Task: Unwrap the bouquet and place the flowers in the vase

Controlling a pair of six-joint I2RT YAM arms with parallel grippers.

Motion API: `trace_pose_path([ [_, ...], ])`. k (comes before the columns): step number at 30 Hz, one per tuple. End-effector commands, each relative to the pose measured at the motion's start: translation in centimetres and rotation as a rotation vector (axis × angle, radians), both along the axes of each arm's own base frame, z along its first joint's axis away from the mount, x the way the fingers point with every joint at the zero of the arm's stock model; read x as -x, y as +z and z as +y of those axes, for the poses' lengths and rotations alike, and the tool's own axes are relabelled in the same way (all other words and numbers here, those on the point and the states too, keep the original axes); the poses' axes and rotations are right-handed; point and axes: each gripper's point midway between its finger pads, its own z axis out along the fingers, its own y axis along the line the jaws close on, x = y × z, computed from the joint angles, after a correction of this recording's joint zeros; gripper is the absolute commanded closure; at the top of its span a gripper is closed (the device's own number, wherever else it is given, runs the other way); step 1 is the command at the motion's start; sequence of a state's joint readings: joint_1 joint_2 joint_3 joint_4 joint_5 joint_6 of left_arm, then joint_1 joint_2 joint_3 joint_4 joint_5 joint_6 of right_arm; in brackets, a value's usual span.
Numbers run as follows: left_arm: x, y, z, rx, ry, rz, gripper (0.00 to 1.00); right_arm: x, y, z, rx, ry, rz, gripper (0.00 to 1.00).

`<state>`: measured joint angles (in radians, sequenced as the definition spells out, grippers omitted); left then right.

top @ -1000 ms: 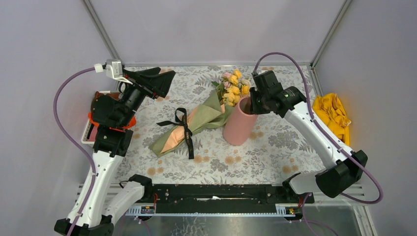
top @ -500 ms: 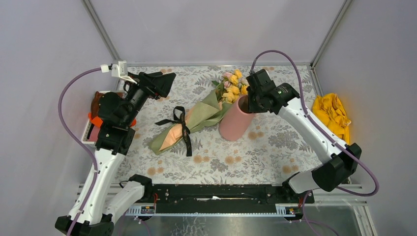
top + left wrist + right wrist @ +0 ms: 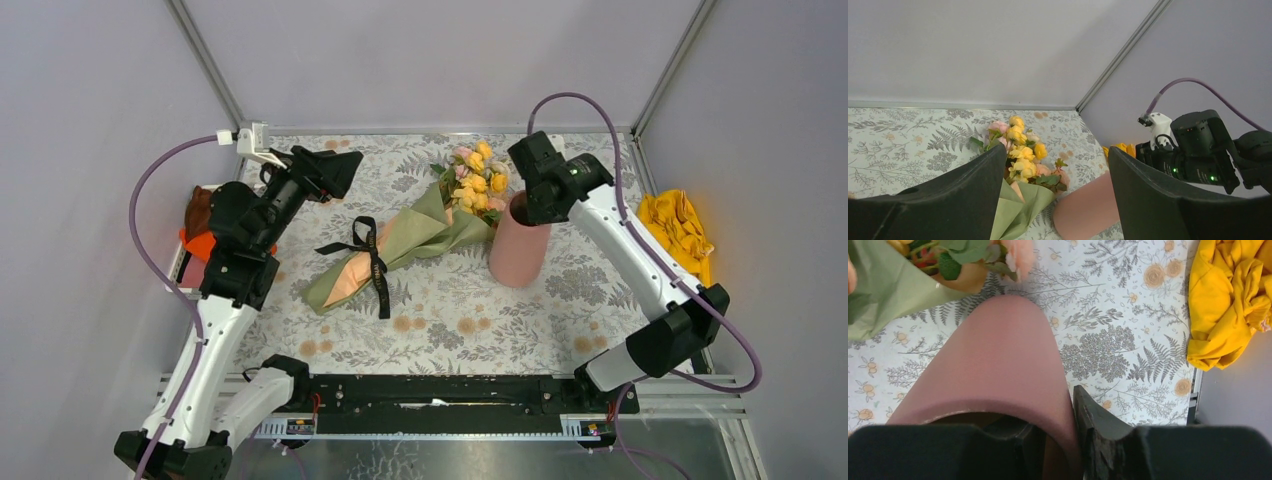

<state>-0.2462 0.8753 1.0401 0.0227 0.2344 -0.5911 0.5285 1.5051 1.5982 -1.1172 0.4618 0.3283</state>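
Vase (image 3: 519,252): matte pink cylinder, standing about upright; rim pinched by the right gripper (image 3: 527,205), one finger inside the mouth, one outside.
Bouquet (image 3: 415,235): peach and olive paper cone, black ribbon tied, lying flat to that gripper's left, narrow end pointing away from it.
Flowers (image 3: 476,182): yellow and pink blooms, wrapped, just beside the gripper.

The white-and-black left arm (image 3: 215,335) rises from its base and bends toward the far side. Its black two-finger left gripper (image 3: 335,165) is held aloft, jaws spread wide and empty. The right arm (image 3: 630,250) reaches forward with its wrist angled down. The right gripper (image 3: 528,200) pinches the rim of the tall pink cylindrical vase (image 3: 518,255), one finger inside the mouth and one outside.
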Motion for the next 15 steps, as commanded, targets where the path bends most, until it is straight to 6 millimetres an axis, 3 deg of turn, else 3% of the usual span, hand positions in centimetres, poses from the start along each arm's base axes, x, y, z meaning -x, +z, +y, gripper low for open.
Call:
trace_pose_path([
  [1, -0.1, -0.8, -0.6, -0.01, -0.032, 0.015, 0.19, -1.3, 3.5, -4.8, 0.028, -0.122, -0.136, 1.0],
  [7, -0.6, -1.6, -0.7, -0.037, -0.03, 0.025, 0.19, -1.8, 2.8, -8.6, -0.004, -0.218, -0.135, 1.0],
  [15, -1.2, -2.8, -0.8, -0.052, -0.031, 0.053, 0.18, -3.0, 3.6, -9.8, -0.011, -0.245, -0.157, 1.0],
])
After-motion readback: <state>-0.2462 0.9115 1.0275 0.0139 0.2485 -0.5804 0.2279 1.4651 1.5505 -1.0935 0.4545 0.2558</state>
